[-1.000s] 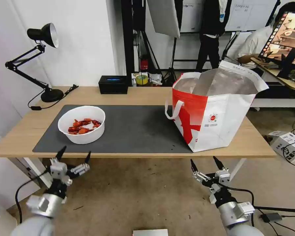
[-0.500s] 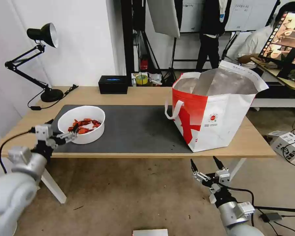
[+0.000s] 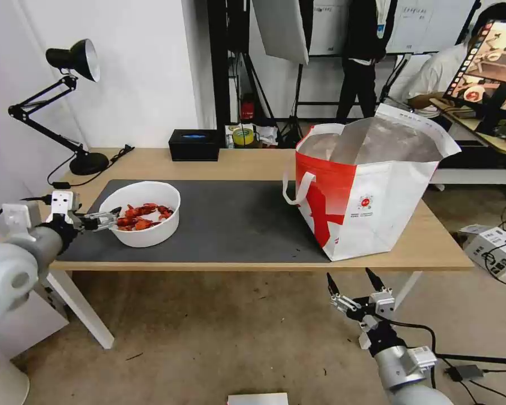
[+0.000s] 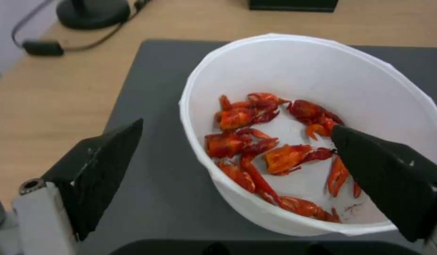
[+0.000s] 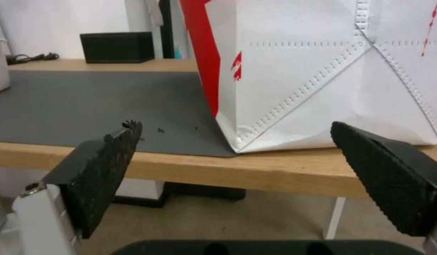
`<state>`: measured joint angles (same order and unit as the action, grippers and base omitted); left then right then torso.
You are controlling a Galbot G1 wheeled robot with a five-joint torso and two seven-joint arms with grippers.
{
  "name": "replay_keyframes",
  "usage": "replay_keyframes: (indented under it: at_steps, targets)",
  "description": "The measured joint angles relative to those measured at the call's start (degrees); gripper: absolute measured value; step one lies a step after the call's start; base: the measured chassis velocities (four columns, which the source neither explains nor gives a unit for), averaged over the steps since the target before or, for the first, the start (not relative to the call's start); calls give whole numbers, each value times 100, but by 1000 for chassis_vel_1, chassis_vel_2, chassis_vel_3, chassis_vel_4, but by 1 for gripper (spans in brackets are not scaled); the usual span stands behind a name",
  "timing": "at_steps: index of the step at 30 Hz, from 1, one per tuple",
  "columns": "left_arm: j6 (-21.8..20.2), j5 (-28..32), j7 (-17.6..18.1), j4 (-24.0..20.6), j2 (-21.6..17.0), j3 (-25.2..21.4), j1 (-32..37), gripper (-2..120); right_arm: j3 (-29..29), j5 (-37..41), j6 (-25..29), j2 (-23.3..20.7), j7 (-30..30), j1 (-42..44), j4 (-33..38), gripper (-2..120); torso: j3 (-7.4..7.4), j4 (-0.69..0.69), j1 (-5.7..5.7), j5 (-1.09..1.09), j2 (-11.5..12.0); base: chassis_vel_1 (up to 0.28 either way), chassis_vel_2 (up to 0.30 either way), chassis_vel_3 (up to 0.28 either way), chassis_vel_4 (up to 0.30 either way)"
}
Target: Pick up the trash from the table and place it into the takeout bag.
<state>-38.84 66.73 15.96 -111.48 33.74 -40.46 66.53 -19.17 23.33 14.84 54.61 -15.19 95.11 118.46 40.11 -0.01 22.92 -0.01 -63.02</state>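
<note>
So the light-wood table (image 3: 236, 163) has the dark grey mat (image 3: 230, 219) across it; the red-and-white takeout bag (image 3: 371, 191) stands just past the mat's right end, mouth wide open with the foil lining showing, and it's taller than the bowl; the white plastic bowl of crayfish shells (image 3: 140, 214) sits on the mat's left end, well apart from the bag; the black box (image 3: 195, 145) and desk lamp (image 3: 67, 107) at the back aren't part of this.

The left gripper (image 3: 104, 218) is right at the bowl's near-left rim, fingers spread; from the left wrist view one finger (image 4: 103, 170) sits outside the wall over the mat and the other (image 4: 388, 173) hangs over the shells inside, so the rim (image 4: 199, 141) is straddled but not pinched yet, I'd say.

To do this grab well: I'd sink lower so the pads get a good bite of wall, not just the lip; thin plastic probably flexes, so squeeze gently; keep the bowl level on the lift or the shells may slide out; carry it high enough to clear the bag's edge.

The right gripper (image 3: 351, 288) is parked below the table edge in front of the bag, fingers apart.
</note>
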Motion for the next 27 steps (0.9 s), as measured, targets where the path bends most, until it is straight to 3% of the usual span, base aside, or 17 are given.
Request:
replay_keyframes:
  at_steps: [7, 15, 27]
  targets:
    - [-360, 927, 358, 567, -43, 292, -542, 100, 0, 0, -1, 0, 0, 1, 0, 100, 0, 1, 0, 0, 0, 0, 0, 0, 0]
    - [-384, 1075, 494, 1076, 46, 638, -934, 100, 0, 0, -1, 0, 0, 0, 0, 100, 0, 1, 0, 0, 0, 0, 0, 0, 0]
    - [-355, 1198, 600, 1380, 267, 910, -1157, 100, 0, 0, -1, 0, 0, 0, 0, 100, -1, 1, 0, 1, 0, 0, 0, 0, 0]
